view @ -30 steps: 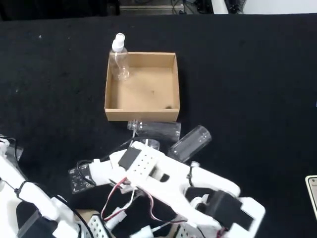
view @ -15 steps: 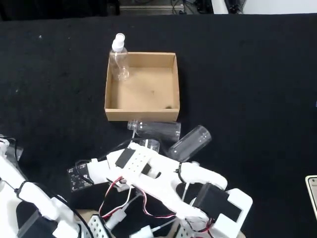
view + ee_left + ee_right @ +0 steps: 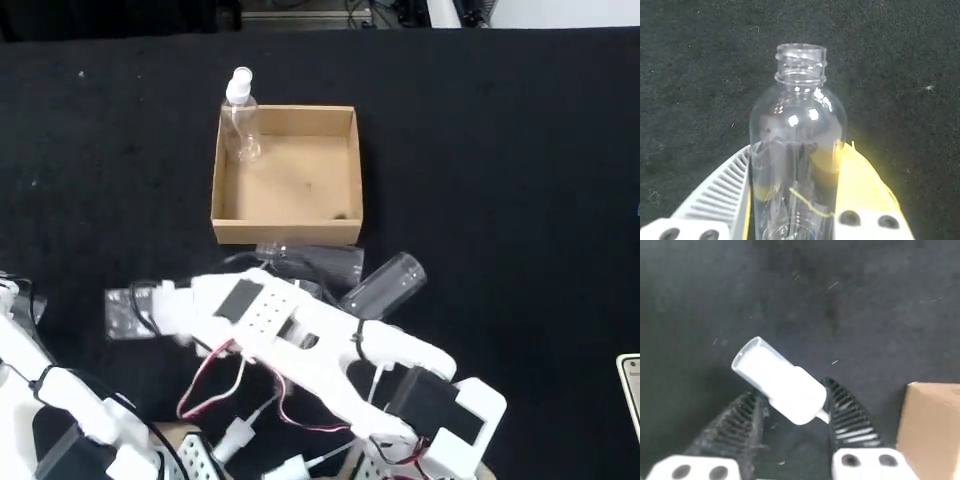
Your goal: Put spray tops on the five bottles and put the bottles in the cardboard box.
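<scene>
My left gripper [image 3: 797,152] is shut on a clear, uncapped bottle [image 3: 800,110], its open neck pointing away over the black cloth. My right gripper [image 3: 791,402] is part open around a white spray top [image 3: 776,380] just above the cloth. In the high view the right gripper [image 3: 125,312] hangs left of and nearer than the cardboard box [image 3: 288,232]. A capped bottle [image 3: 241,125] stands at the box's far left corner. Two uncapped bottles [image 3: 318,262] [image 3: 385,285] lie just in front of the box.
The right arm [image 3: 330,355] stretches from the near right across the cloth and covers part of the lying bottles. The left arm [image 3: 40,395] sits at the near left. Loose spray tops [image 3: 235,437] lie at the near edge. The box corner [image 3: 932,427] is close to the right gripper.
The right arm has swung left and a little away from the near edge, carrying its gripper further left. The left arm, the box and the bottles have stayed put.
</scene>
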Robot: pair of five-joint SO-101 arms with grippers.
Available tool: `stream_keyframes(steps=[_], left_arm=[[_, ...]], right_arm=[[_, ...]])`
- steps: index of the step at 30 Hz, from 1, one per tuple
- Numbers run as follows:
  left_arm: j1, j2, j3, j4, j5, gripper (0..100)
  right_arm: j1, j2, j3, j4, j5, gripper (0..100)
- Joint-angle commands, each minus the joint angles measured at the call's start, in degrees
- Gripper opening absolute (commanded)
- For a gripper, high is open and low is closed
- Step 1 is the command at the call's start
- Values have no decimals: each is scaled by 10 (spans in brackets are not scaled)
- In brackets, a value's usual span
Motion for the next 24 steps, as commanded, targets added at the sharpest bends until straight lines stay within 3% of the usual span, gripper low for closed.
stream_keyframes(steps=[1, 15, 20, 24], left_arm=[[-4, -27, -4, -11, 4, 39], [-4, -27, -3, -11, 4, 39], [-1, -27, -1, -11, 4, 39], [2, -27, -1, -4, 4, 39]], right_arm=[[27, -45, -62, 28, -36, 114], [111, -365, -74, 119, -218, 107], [142, -450, -73, 125, -237, 23], [169, -509, -77, 133, -257, 11]])
